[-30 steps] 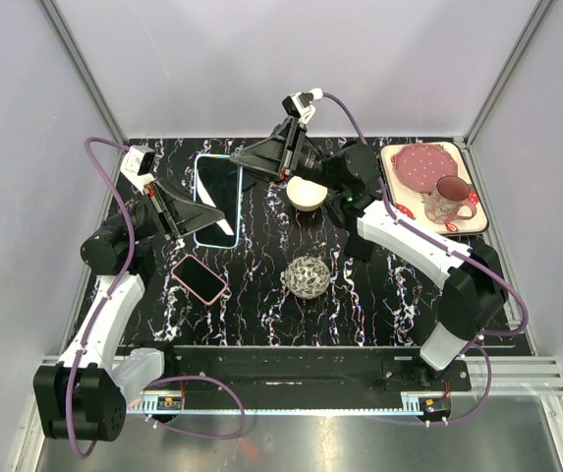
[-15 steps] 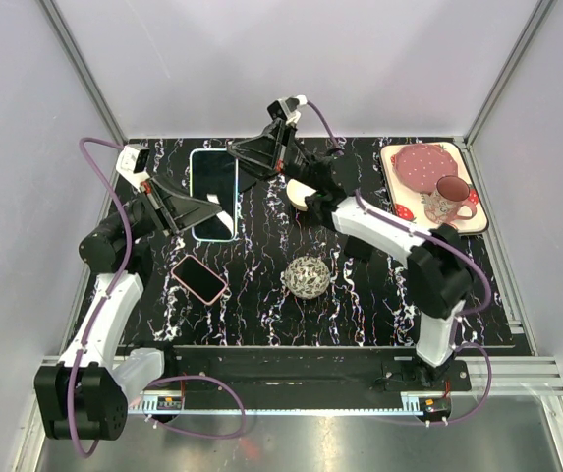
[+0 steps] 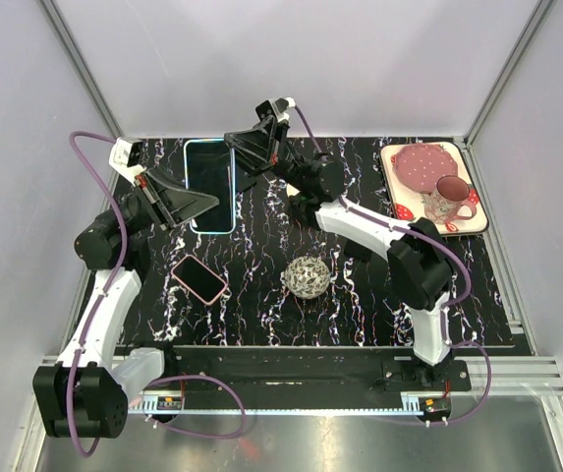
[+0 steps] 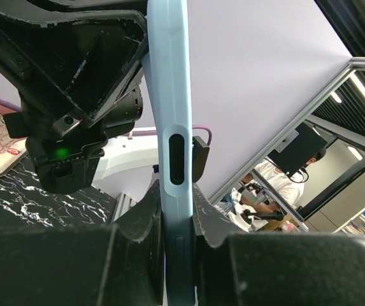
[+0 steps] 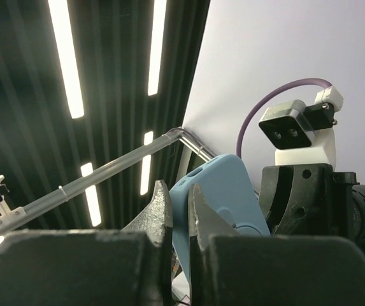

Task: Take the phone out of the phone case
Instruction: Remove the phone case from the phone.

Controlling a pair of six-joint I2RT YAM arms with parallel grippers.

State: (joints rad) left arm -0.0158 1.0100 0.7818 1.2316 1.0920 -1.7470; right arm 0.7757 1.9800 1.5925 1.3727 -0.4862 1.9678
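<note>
The light-blue phone case is held above the table's back left, the phone apparently inside it. The left gripper pinches its edge, and the right gripper pinches a corner.

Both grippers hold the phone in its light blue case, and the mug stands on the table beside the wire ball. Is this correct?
No: the top view shows the mug standing on the tray at the right, far from the wire ball.
</note>
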